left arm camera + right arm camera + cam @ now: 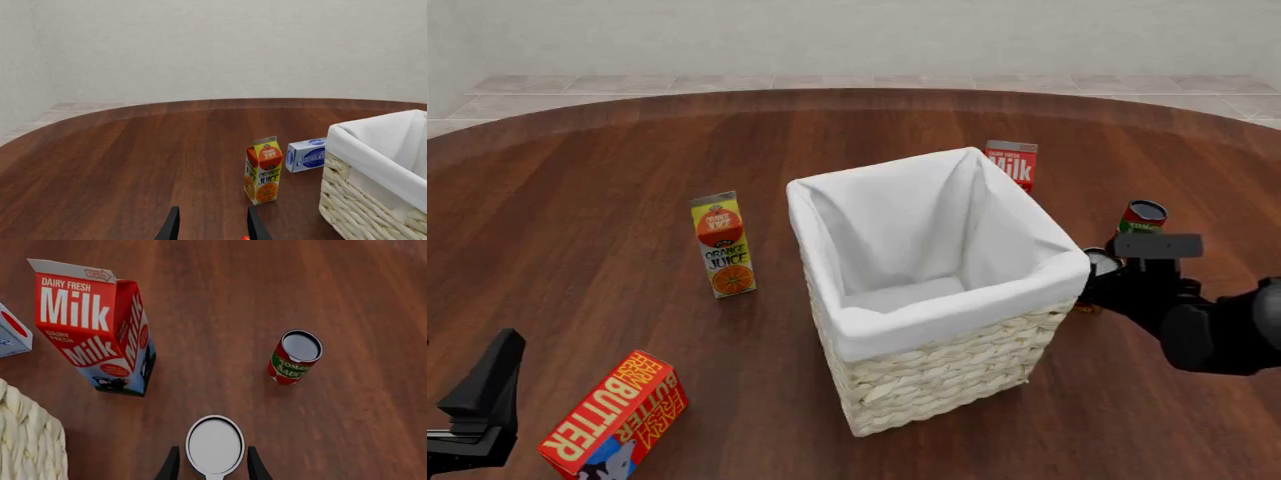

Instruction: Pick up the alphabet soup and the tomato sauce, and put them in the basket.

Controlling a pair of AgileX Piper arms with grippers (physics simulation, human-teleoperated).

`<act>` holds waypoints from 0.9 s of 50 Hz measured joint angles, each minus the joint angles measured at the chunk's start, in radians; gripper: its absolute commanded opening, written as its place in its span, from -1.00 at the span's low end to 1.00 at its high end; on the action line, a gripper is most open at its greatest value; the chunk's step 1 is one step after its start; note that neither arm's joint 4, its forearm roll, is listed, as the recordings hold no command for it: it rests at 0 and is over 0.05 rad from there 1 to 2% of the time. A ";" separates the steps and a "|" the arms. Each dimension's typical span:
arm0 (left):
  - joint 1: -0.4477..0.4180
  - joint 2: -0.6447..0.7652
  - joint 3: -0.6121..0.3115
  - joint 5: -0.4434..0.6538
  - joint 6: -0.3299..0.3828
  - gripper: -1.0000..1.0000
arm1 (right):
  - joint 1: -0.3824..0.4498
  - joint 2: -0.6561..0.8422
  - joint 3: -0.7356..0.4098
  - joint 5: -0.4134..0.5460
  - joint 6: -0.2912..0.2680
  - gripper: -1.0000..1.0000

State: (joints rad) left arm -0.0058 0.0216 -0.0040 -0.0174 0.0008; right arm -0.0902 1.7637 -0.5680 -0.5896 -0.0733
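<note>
The basket (941, 330) stands upright near the middle of the round wooden tabletop (601, 160), its white cloth lining folded over the rim and nothing visible inside it. The right pincer (213, 465) is down on the tabletop just to the right of the basket, and in the right wrist view its two dark fingers (171, 466) sit on either side of the alphabet soup (215, 445), whose silvery top fills the gap between them; the fingers are close against the can's sides, though whether they actually press on it cannot be told. In the front view the soup is almost wholly hidden behind the basket's corner and the arm. The tomato sauce (1142, 217) stands upright on the tabletop just beyond the right pincer, apart from it, with the milk carton (1012, 163) farther back, behind the basket's far right corner. The left pincer (211, 227) hangs low at the near left of the tabletop, its fingers parted with nothing between them, pointing toward the orange juice carton (723, 244), which stands left of the basket. A small blue-and-white cream cheese box (306, 155) lies behind it, and a red butter box (614, 415) lies flat close by the left arm.
</note>
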 measured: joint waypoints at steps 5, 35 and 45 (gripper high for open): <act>0.000 0.000 0.000 0.000 0.000 1.00 | -0.001 0.012 -0.006 -0.003 -0.001 1.00; 0.000 0.000 0.000 0.000 0.000 1.00 | 0.004 0.019 -0.011 -0.001 -0.025 -1.00; 0.000 0.000 0.000 0.000 0.000 1.00 | 0.002 -0.020 -0.012 0.023 -0.033 -1.00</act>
State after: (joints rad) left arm -0.0058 0.0217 -0.0040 -0.0174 0.0009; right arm -0.0877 1.7439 -0.5796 -0.5665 -0.1059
